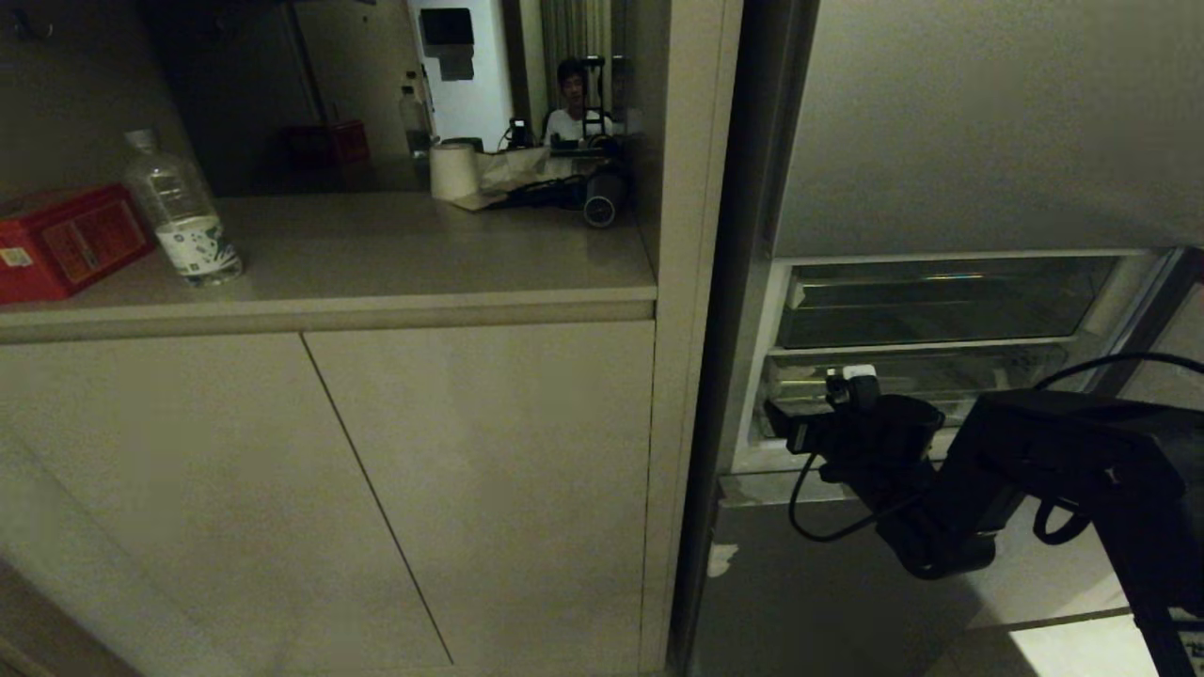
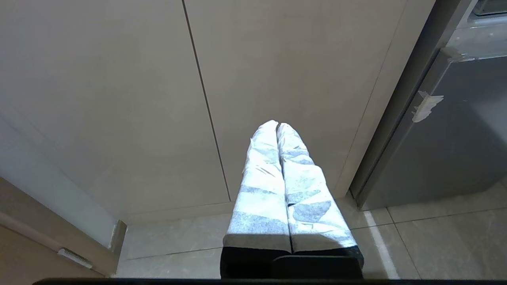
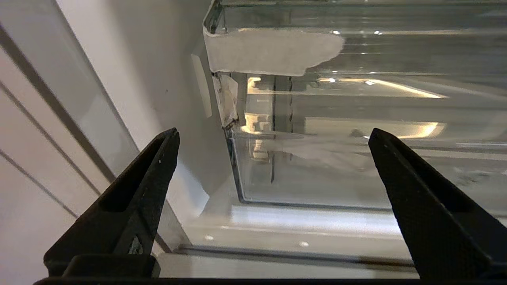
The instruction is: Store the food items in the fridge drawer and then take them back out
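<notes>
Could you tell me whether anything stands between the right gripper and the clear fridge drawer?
Nothing visible does: the right gripper, fingers wide apart, faces the clear plastic fridge drawer with whitish tape on its corner; only open space lies between.

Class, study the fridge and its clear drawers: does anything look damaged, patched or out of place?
Yes. Ragged whitish tape clings to the front corner of the clear drawer, and another torn scrap sticks to the grey fridge door. Both look like makeshift patches. No spill shows.

Dim room. A beige cabinet (image 1: 376, 489) with two flat doors carries a table (image 1: 423, 254) top holding a red box (image 1: 66, 240), a bottle (image 1: 183, 212) and a paper roll (image 1: 454, 171). The floor (image 2: 435, 237) is pale tile, with a bright strip of light across it.
</notes>
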Robot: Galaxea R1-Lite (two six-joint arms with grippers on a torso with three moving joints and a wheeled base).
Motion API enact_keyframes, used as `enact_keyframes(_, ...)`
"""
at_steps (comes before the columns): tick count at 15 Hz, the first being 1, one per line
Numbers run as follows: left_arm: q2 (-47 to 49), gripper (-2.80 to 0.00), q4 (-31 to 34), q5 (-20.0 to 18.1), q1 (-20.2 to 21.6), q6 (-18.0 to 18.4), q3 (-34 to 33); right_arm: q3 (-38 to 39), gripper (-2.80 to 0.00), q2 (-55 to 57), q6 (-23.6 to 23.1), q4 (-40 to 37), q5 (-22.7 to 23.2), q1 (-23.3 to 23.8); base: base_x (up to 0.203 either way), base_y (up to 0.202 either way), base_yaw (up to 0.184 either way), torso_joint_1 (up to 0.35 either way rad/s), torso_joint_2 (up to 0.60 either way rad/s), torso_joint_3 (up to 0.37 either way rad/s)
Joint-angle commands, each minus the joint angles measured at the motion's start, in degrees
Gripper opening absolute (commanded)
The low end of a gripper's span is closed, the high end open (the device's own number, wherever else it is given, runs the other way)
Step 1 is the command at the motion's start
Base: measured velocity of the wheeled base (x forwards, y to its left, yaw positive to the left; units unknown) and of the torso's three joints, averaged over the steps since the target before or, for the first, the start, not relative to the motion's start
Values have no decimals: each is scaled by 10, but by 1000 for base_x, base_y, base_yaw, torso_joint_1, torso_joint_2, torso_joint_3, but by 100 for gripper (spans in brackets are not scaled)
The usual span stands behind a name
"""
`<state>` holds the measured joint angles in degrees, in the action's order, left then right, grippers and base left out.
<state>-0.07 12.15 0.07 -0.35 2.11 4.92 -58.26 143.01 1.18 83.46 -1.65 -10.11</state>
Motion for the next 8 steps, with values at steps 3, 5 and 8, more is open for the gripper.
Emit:
enact_keyframes(3, 1, -280, 1, 0, 0, 0, 0, -32, 0, 17, 1, 4, 0, 1, 0, 0, 0, 0, 0, 0)
enact_keyframes(5, 1, -280, 1, 0, 0, 0, 0, -43, 0, 18, 1, 2, 0, 1, 0, 0, 0, 0, 0, 0)
enact_keyframes(8, 1, -280, 1, 0, 0, 0, 0, -59, 0, 19, 1, -11, 0, 1, 0, 0, 0, 0, 0, 0)
